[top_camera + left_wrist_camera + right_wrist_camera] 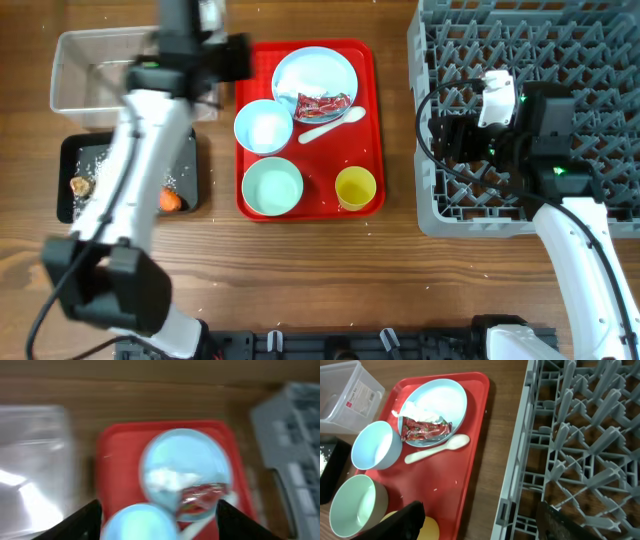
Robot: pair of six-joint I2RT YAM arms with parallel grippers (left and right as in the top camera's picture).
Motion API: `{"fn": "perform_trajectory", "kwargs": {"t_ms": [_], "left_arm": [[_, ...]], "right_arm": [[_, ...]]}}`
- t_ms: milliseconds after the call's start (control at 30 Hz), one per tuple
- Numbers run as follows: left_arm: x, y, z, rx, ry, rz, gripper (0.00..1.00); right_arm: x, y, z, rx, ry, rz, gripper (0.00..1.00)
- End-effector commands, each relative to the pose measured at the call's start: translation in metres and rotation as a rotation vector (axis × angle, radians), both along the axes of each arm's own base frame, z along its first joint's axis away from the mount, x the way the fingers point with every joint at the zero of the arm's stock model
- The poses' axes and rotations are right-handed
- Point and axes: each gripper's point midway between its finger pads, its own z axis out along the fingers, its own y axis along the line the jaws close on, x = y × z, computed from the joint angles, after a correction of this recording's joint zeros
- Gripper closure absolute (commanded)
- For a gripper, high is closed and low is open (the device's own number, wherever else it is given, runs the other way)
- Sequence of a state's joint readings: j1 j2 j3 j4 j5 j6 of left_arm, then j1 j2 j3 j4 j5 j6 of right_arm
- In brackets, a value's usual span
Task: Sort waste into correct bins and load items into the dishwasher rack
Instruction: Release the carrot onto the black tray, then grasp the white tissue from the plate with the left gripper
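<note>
Well, the left tool (pixel 226 57) hangs above the red tray's (pixel 366 120) far left corner, released: in the left wrist view its two fingers (pixel 90 516) stand wide apart with nothing between them, though that view is blurred. The right tool (pixel 452 136) is released too, jaws spread and empty, off to the right of the red tray over the left edge of the grey dishwasher rack (pixel 560 40).

On the red tray's far end sits the pale blue plate (pixel 315 72), carrying a crumpled white tissue (pixel 416 410) and a red crinkled wrapper (pixel 322 105). The white plastic spoon (pixel 330 126) lies on the tray just beside the plate's near rim. A pale blue-green bowl (pixel 264 127) stands at the tray's left side, touching or nearly touching the plate, and a second bowl (pixel 272 187) fills the near left corner. The small yellow cup (pixel 355 187) stands upright in the near right corner.

Left of the red tray, on the wooden desk (pixel 300 270), the clear plastic tub (pixel 90 70) sits at the far side. The shallow black tray (pixel 70 205) is just in front of it, holding scattered white rice grains (pixel 95 160), a small brown lump (pixel 81 185) and an orange carrot (pixel 170 201).
</note>
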State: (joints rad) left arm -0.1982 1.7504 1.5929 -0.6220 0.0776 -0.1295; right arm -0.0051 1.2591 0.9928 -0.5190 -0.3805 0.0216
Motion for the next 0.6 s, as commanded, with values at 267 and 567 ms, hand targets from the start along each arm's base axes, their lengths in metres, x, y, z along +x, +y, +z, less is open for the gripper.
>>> {"fn": "perform_trajectory", "kwargs": {"t_ms": [267, 567], "left_arm": [[0.028, -0.1, -0.175, 0.182, 0.115, -0.269, 0.18], [0.028, -0.106, -0.204, 0.187, 0.136, -0.324, 0.43]], "right_arm": [[-0.001, 0.0, -0.003, 0.004, 0.028, -0.002, 0.26], [-0.002, 0.0, -0.004, 0.003, 0.033, -0.002, 0.26]]}}
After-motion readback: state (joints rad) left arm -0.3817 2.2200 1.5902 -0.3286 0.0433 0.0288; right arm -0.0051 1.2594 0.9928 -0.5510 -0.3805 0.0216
